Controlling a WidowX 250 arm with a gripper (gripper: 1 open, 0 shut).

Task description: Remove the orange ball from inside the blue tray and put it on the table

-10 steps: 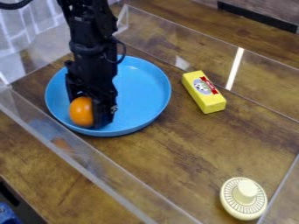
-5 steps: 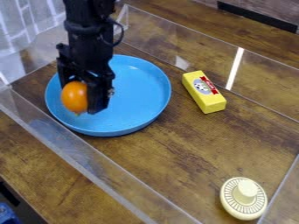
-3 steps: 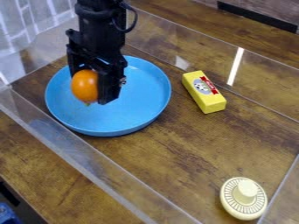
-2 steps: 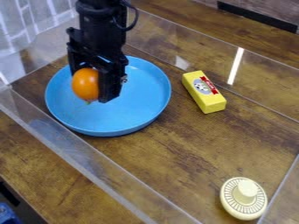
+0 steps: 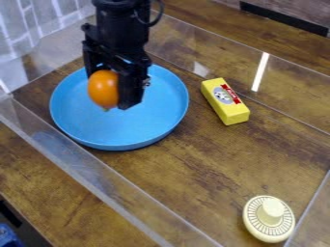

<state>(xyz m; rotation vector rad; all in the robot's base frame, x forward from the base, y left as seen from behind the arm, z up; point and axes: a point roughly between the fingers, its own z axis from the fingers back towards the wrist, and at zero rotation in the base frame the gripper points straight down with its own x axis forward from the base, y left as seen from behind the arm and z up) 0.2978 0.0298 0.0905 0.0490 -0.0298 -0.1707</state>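
A black robot arm's gripper (image 5: 114,92) points straight down w/ its jaws clamped on a small, smooth, bright orange ball (image 5: 103,89), the ball held clear of the surface and hanging above the big round light-blue plastic tray (image 5: 154,121). The ball shows at the left side of the gripper's dark fingers (image 5: 130,89), which flank it; the fingertips end just below the ball, over the tray's inner floor, left of centre. The tray itself, shallow w/ a raised rim, sits on the dark brown wood-plank table (image 5: 194,183) toward the upper left of the view, nothing lying inside it. Right of the tray, near but not touching its rim, lies a yellow rectangular block (image 5: 225,100) w/ a red-and-white label on its top face, angled diagonally. Well apart, near the lower right corner, rests a round cream ribbed disc (image 5: 268,217) flat on the planks. A glossy clear raised border (image 5: 77,169) runs along the table's near-left edge and across the far side, catching bright reflections; a white streak of glare falls on the wood just beyond the yellow block. The arm's upper part exits the frame at top, approx. above the tray's far rim.
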